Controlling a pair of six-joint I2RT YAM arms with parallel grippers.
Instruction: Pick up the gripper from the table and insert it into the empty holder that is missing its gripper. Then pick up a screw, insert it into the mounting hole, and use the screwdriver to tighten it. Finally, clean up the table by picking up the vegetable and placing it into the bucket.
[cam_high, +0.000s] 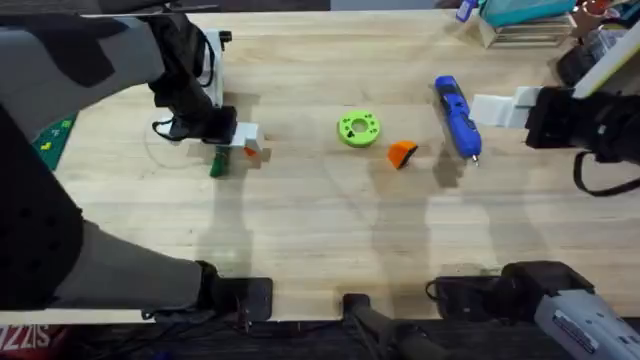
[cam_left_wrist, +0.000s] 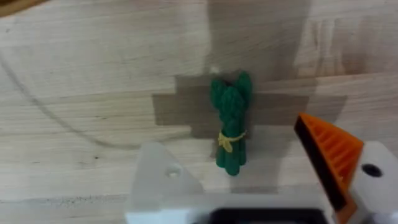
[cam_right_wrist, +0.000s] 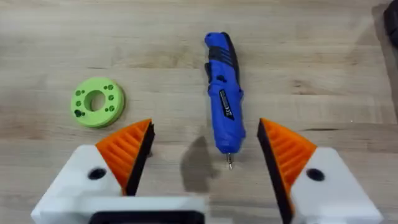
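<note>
The left gripper (cam_left_wrist: 249, 180) hovers over the vegetable (cam_left_wrist: 231, 124), its jaws wide open and holding nothing. One finger is the bare white holder (cam_left_wrist: 163, 180). The right gripper (cam_right_wrist: 205, 155) is open and empty too, above the screwdriver (cam_right_wrist: 222, 93). The loose orange gripper (cam_high: 401, 152) tip lies between the green ring (cam_high: 358, 129) and the screwdriver

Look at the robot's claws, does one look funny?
Yes. The left gripper has one orange ribbed pad, but its other finger is bare white. The missing orange tip lies loose on the table.
</note>
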